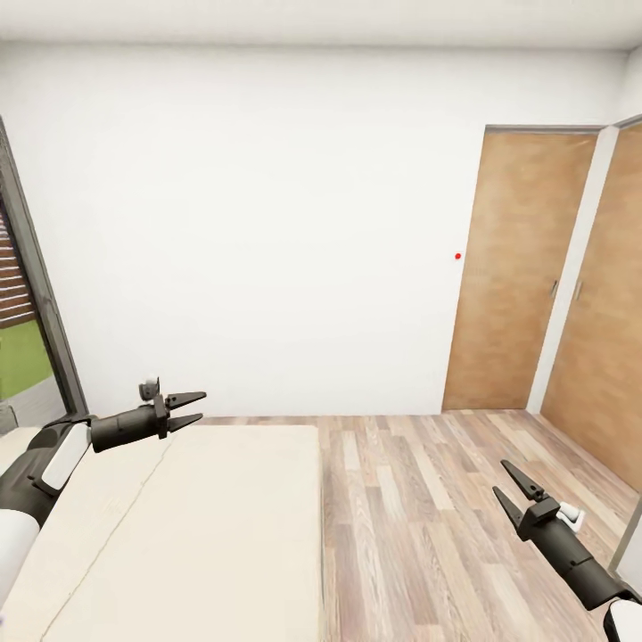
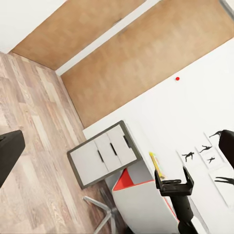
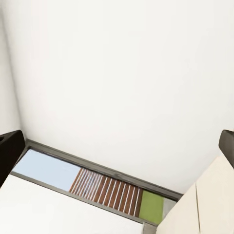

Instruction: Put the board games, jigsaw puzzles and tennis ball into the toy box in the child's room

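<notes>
Right gripper (image 1: 514,489) sits lowest in the head view, over the plank floor (image 1: 419,517), jaws spread apart with nothing between them. Left gripper (image 1: 189,408) hangs above the far end of the bed (image 1: 196,535), jaws spread wide and empty.

Bed: beige mattress, bare on the part in view; no board games seen on it from here.

Other things: two wooden doors (image 1: 522,276) in the right corner, a small red dot (image 1: 458,256) on the white wall (image 1: 267,223) beside them. A dark-framed window (image 1: 27,312) stands at the left edge, green showing outside.

Left wrist view: a grey cabinet with drawers (image 2: 103,153), a chair with a red and grey seat (image 2: 139,195) beside it, and black silhouette pictures (image 2: 202,153) on the wall. A thin yellow item (image 2: 155,163) lies near the chair; too small to identify. Counter and toy box cannot be made out.

Right wrist view: white wall, window frame and a corner of the mattress.
</notes>
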Motion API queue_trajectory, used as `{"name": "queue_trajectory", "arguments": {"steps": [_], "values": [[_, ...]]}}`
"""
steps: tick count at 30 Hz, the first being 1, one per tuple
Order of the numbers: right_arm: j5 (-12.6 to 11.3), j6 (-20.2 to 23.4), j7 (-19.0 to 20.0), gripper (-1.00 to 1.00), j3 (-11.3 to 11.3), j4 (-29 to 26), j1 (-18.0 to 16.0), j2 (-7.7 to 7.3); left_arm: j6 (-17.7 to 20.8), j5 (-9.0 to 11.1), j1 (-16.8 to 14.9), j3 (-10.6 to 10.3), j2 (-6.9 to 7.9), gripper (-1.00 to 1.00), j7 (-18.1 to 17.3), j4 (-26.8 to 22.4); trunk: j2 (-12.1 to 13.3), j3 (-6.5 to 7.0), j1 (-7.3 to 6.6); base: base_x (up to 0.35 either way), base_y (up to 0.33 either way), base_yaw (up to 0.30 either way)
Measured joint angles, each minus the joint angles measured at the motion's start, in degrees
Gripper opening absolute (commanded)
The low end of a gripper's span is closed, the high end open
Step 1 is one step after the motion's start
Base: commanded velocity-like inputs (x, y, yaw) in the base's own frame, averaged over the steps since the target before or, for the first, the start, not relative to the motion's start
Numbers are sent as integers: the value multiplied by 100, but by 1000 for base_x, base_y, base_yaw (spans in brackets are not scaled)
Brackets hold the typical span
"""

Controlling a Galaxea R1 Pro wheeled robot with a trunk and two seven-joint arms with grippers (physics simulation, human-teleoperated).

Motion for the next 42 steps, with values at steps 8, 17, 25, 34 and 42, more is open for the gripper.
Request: {"name": "queue_trajectory", "arguments": {"steps": [8, 17, 25, 34, 42], "values": [[0, 0, -4, 100, 0, 0, -3, 2, 0, 6, 0, 0, 0, 100, 1, 0, 0, 0, 0, -11, 269, 0], [0, 0, -15, 100, 0, 0, -1, 1, -3, 1, 0, 0, 0, 100, 2, 0, 0, 0, 0, -1, 274, 0], [0, 0, -19, 100, 0, 0, -3, -3, 0, 1, 0, 0, 0, 100, 2, 0, 0, 0, 0, 0, 281, 0], [0, 0, -18, 100, 0, 0, -4, 0, -2, 6, 0, 0, 0, 100, 2, 0, 0, 0, 0, 0, 283, 0], [0, 0, -22, 100, 0, 0, -4, -2, -1, 4, 0, 0, 0, 100, 2, 0, 0, 0, 0, 0, 283, 0]]}}
